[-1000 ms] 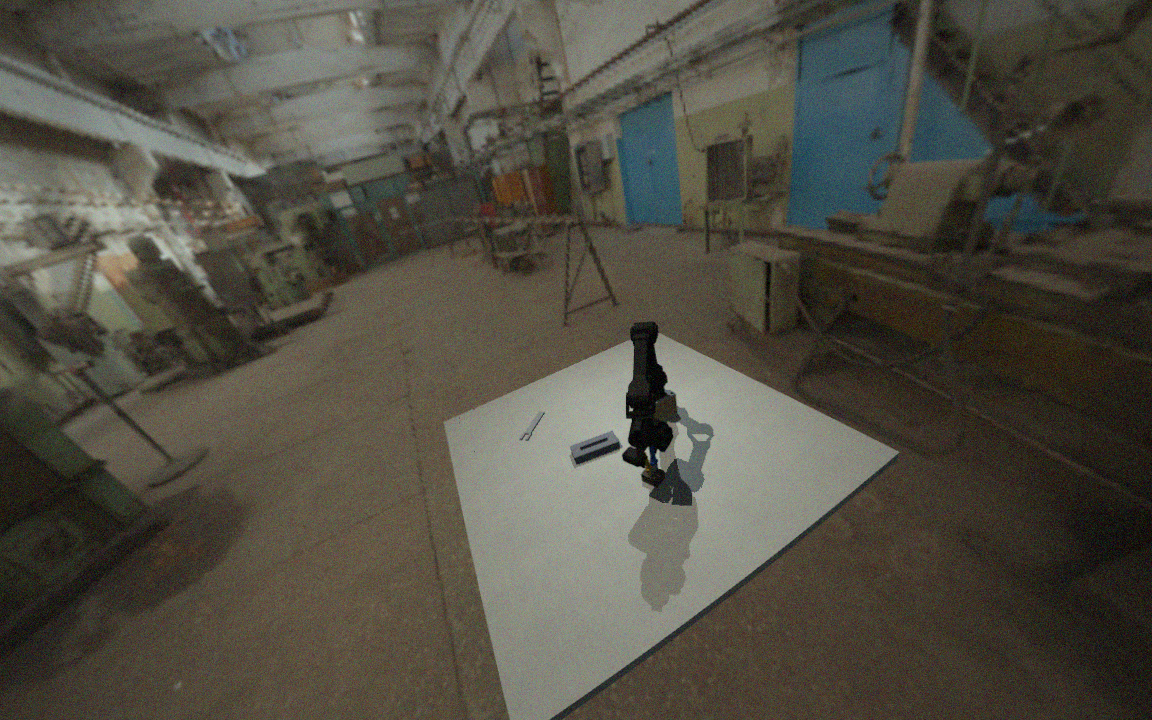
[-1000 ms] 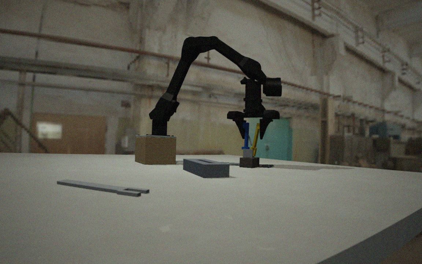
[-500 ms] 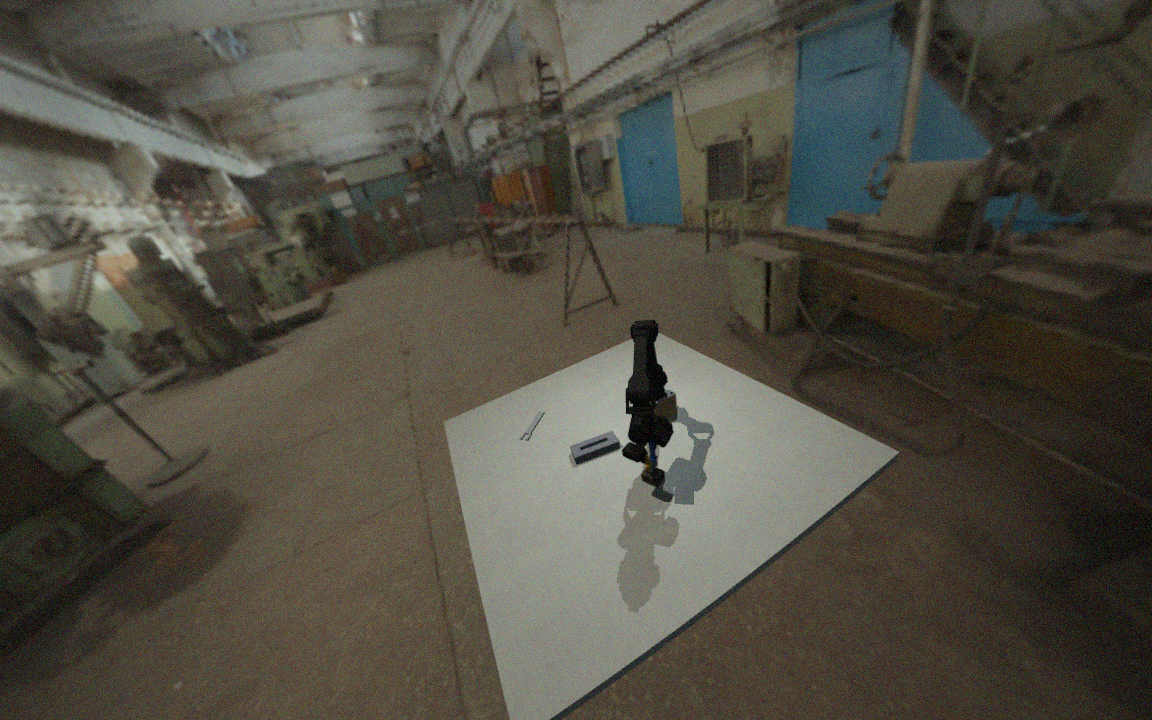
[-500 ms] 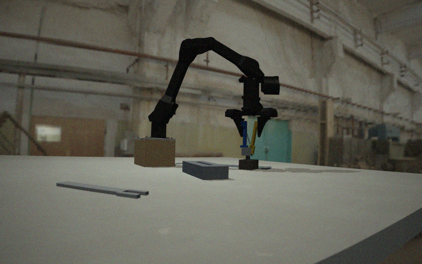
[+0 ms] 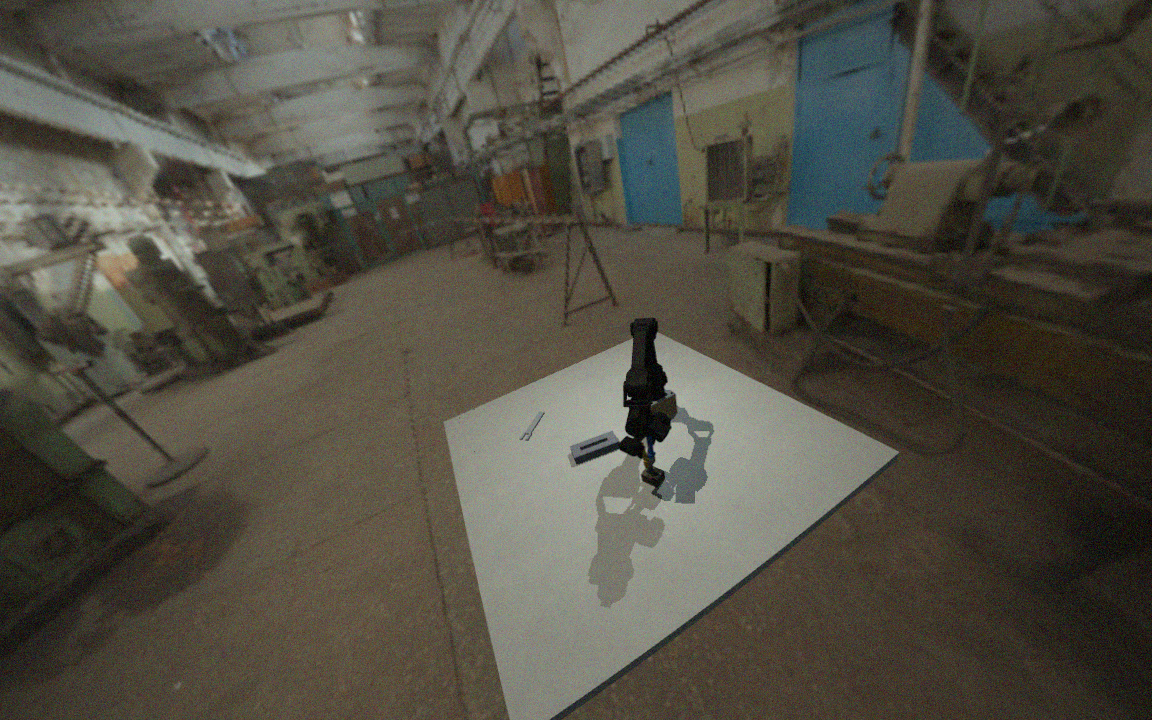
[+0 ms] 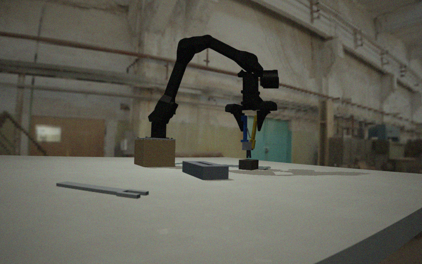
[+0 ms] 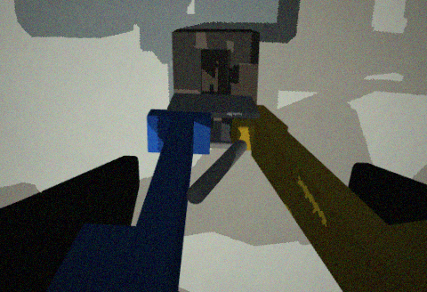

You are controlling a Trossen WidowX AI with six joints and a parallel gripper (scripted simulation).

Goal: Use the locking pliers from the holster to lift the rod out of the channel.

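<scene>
Pincer [image 5: 648,440] [image 6: 250,129] [image 7: 247,174]: pinching the pliers by both handles, above the holster
Pliers [image 5: 649,458] [image 6: 245,131] [image 7: 175,163]: upright, blue and yellow handles splayed, dark jaws just clear of the holster
Holster [image 5: 652,478] [image 6: 248,164] [image 7: 187,60]: small dark block on the table
Channel block [image 5: 598,454] [image 6: 214,172]: near the holster, slot up – can't make out the rod
Forked bar [image 5: 533,424] [image 6: 91,188]: flat, farther from the holster than the channel block
Table [image 5: 741,483] [image 6: 173,223] [image 7: 67,105]: pale slab under the holster, arm shadows around it
Room: grubby old workshop way beyond the holster – blue doors [image 5: 649,161], stained walls, brown floor [image 5: 338,537]
</scene>
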